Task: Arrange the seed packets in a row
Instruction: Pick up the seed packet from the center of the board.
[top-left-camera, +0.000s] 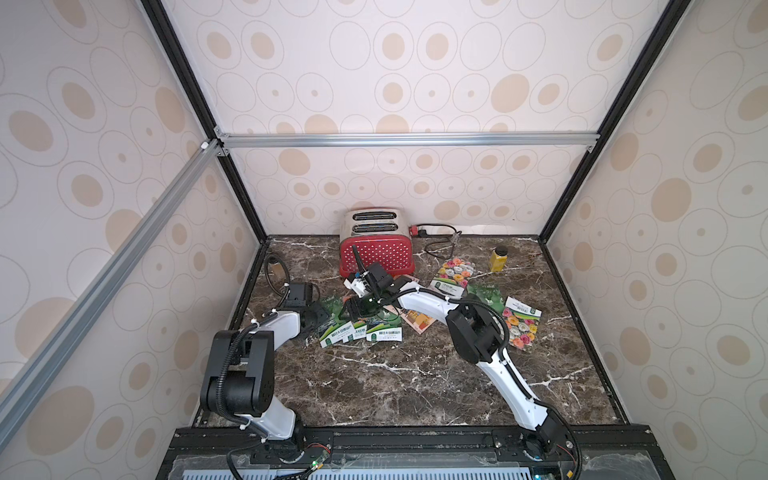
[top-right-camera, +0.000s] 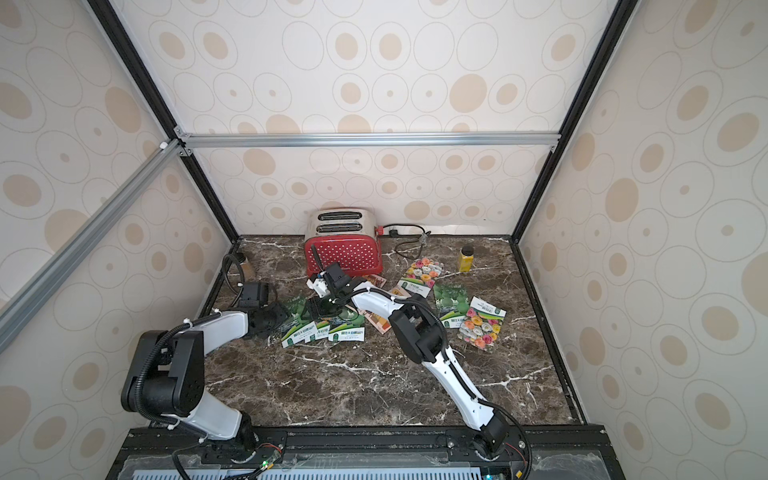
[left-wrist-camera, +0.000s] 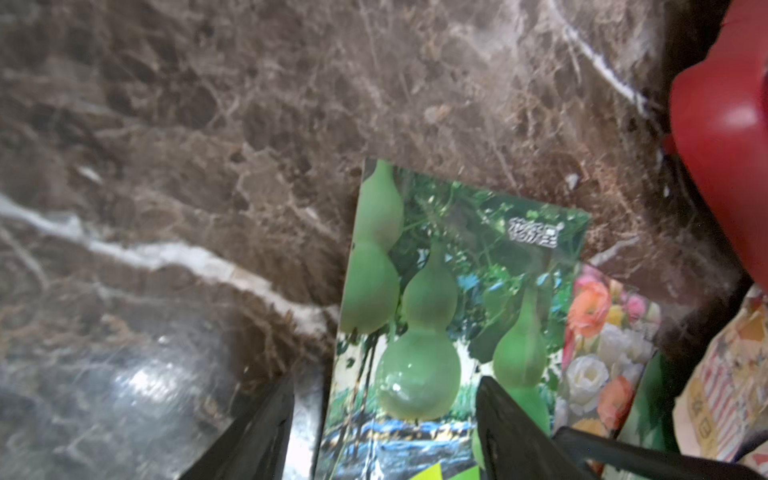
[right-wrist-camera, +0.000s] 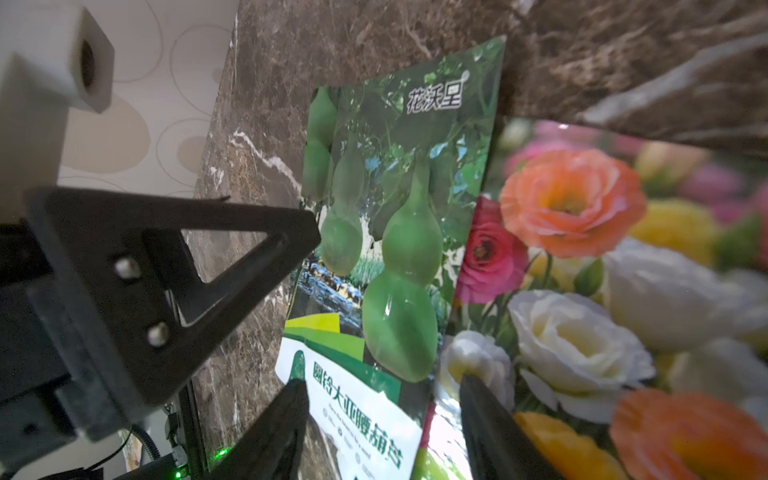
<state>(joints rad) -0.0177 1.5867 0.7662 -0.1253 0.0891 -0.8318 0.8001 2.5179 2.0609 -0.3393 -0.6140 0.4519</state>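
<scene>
In both top views the two claws meet over a bunch of seed packets (top-left-camera: 382, 330) at about 9 o'clock from the middle of the marble table (top-left-camera: 415, 386), with more packets strewn between 2 and 4 o'clock of them. The left claw (left-wrist-camera: 384, 382) stands partly open and holds nothing: one finger over bare marble, the other over the green gourd packet (left-wrist-camera: 436, 291), whose long edge runs between the jaws. The right claw (right-wrist-camera: 382, 382), likewise part open and empty, straddles that packet's white band, one finger over the adjoining flower packet (right-wrist-camera: 582, 270).
</scene>
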